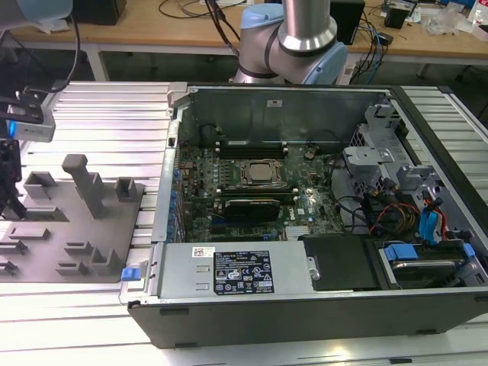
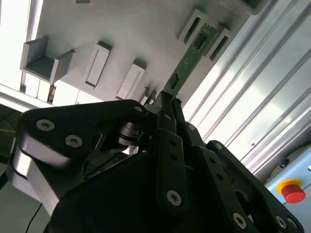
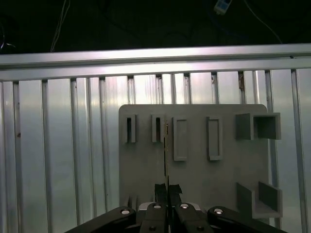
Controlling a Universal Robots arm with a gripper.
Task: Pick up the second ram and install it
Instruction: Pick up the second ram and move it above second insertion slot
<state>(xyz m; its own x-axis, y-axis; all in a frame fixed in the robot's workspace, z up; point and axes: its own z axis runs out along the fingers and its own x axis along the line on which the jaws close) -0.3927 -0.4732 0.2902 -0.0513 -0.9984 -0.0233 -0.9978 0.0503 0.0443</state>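
Note:
The second ram (image 2: 189,58) is a thin green stick with small dark chips. My gripper (image 2: 165,101) is shut on its near end. In the first wrist view the ram (image 3: 166,145) shows edge-on as a thin line running from the shut fingertips (image 3: 163,188) out over the grey fixture plate (image 3: 194,174). Its far end lies between two grey slot blocks (image 2: 194,25); I cannot tell whether it still touches them. In the exterior view the arm's wrist end (image 1: 23,114) hangs over the fixture plate (image 1: 46,229) at the far left, well away from the motherboard (image 1: 252,183).
The open computer case (image 1: 305,206) lies at the exterior view's right of the plate, with black memory slots (image 1: 252,145) beside the processor. Cables and drive cages (image 1: 412,206) fill its right end. Tall grey blocks (image 1: 84,183) stand on the plate. Ribbed aluminium table (image 3: 58,155) surrounds everything.

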